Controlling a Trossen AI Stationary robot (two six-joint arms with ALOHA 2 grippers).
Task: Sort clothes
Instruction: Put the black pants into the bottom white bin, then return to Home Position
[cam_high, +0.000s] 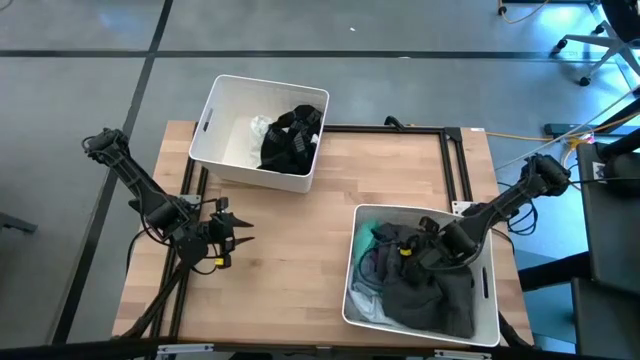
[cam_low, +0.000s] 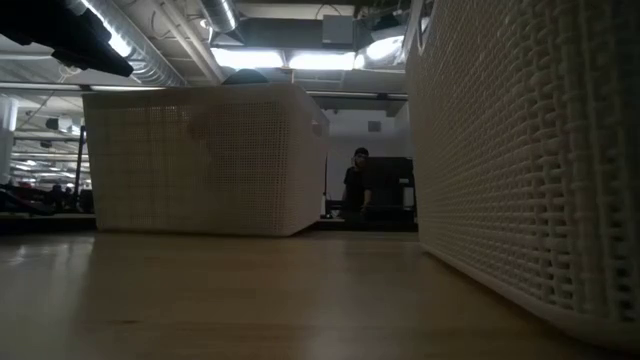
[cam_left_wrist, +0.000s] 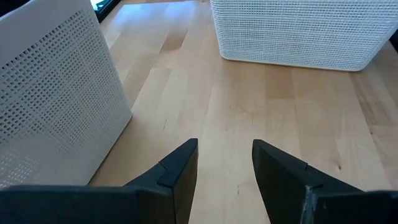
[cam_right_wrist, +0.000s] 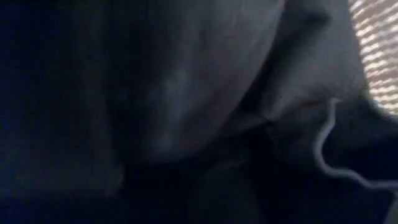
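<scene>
matt wood table (cam_high: 300, 250), soft cloth clothes (cam_high: 430, 295)

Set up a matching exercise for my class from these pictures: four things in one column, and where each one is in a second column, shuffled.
Things
1. left gripper
2. right gripper
3. black garment
4. dark grey garment

Places
A. in the far bin
B. over bare table, fingers apart
C. lying in the near bin
D. down among the clothes in the near bin

Pairs: 1-B, 2-D, 3-A, 4-C

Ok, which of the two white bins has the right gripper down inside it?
The near-right bin, piled with dark grey clothes; the far bin holds only a few.
</scene>
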